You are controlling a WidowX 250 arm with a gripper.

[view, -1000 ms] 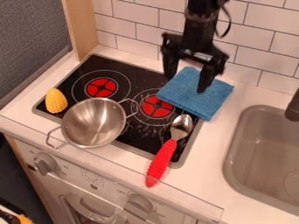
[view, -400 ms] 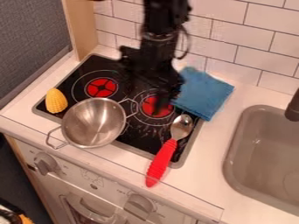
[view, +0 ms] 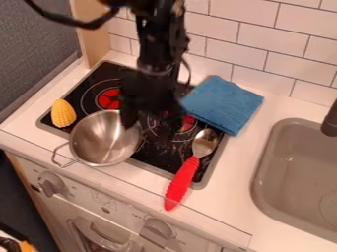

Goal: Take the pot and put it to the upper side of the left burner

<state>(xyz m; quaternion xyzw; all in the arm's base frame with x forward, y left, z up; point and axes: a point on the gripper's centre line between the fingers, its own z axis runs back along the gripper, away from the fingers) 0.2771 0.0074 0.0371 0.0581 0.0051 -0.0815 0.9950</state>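
Pot [view: 97, 143] sits near left on the stove [view: 156, 152]. At its right rim [view: 139, 141], the claw [view: 152, 123] looks wide; it might slip because the rim is round, and tip the pot. Swinging right too low could bump the spoon [view: 183, 181].

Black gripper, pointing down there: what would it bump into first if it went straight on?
Probably the steel pot, near its rim: one finger of the gripper shows over it. The other finger might meet the stovetop; how high they hang is unclear.
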